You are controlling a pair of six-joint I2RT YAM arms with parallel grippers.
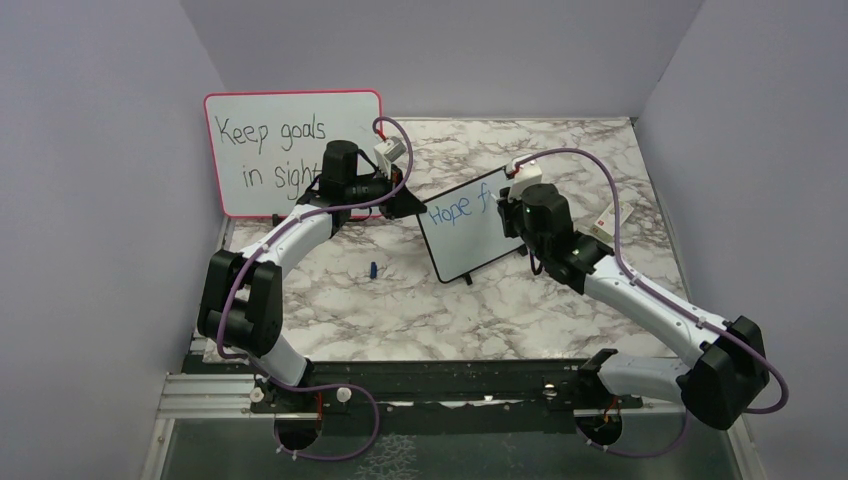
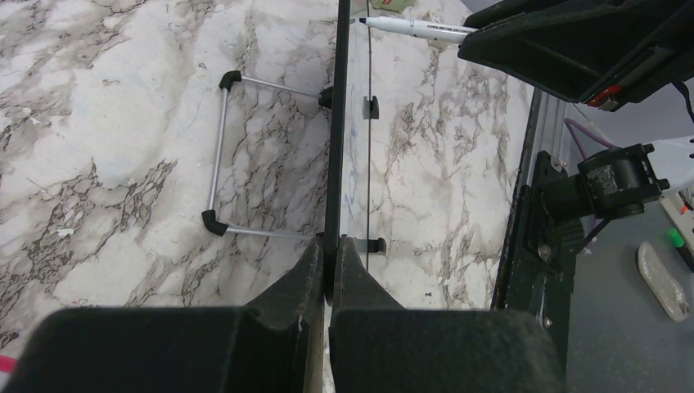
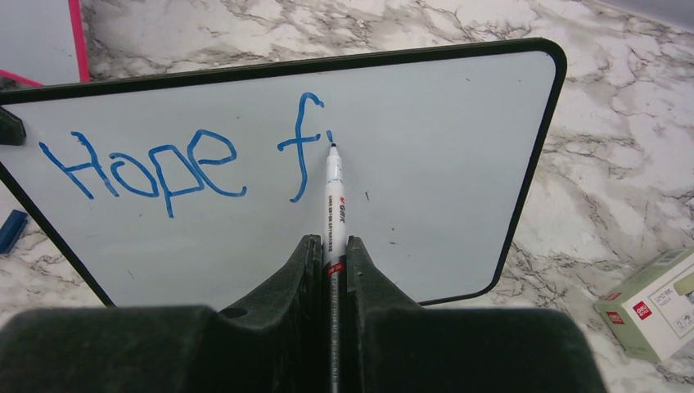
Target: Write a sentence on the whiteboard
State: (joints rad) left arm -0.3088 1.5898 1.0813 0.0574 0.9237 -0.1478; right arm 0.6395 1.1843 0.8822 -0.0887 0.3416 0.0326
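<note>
The small black-framed whiteboard [image 1: 470,240] stands tilted on the marble table; in the right wrist view [image 3: 425,205] it fills the frame. Blue handwriting [image 3: 147,164] on it reads "Hope f" with a short stroke started after the f. My left gripper [image 2: 330,254] is shut on the whiteboard's top edge [image 2: 335,123], seen edge-on, at the board's left corner [image 1: 415,205]. My right gripper [image 3: 331,246] is shut on a white marker [image 3: 334,205] whose tip touches the board just right of the "f". The marker also shows in the left wrist view [image 2: 417,29].
A larger pink-framed board [image 1: 290,150] with black writing "Keep goals in sight" leans at the back left. A blue marker cap [image 1: 372,270] lies on the table in front of the left arm. A small box [image 3: 651,303] sits right of the whiteboard.
</note>
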